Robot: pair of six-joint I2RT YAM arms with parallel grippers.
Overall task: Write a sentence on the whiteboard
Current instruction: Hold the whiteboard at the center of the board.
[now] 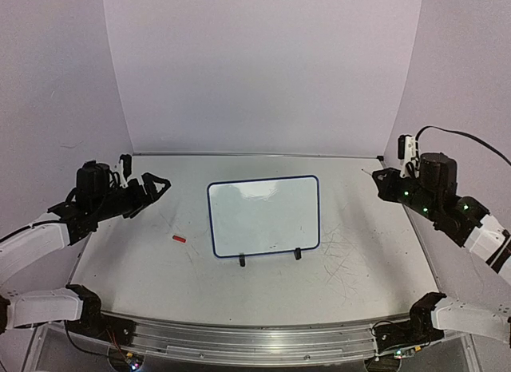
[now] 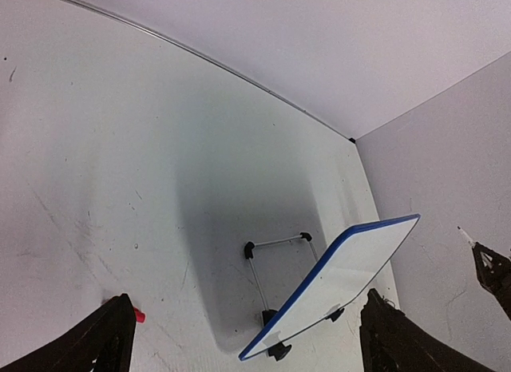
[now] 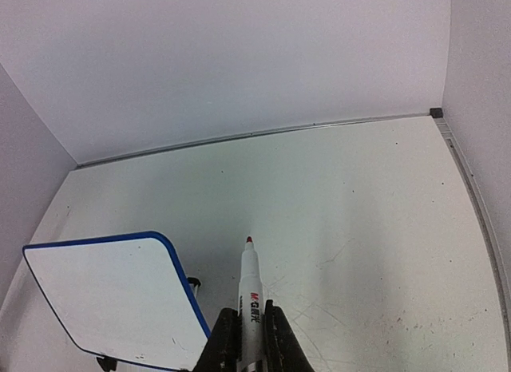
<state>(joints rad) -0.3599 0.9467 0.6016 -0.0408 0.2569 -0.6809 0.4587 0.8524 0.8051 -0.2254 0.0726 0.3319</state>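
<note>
The whiteboard [image 1: 263, 216] stands propped on its two black feet in the middle of the table, also seen in the left wrist view [image 2: 351, 268] and the right wrist view [image 3: 112, 296]. Its face looks blank white; no sentence is written yet. My right gripper [image 1: 382, 183] hovers to the board's right, shut [image 3: 248, 324] on a white marker [image 3: 251, 280] whose bare red tip points forward. My left gripper [image 1: 154, 190] hangs to the board's left, open wide [image 2: 247, 298] with nothing between its fingers [image 2: 108, 340].
A small red cap [image 1: 179, 239] lies on the scuffed white tabletop left of the board, close to my left finger [image 2: 139, 315]. A wire stand [image 2: 275, 252] props the board from behind. Pale walls close the table at the back and both sides.
</note>
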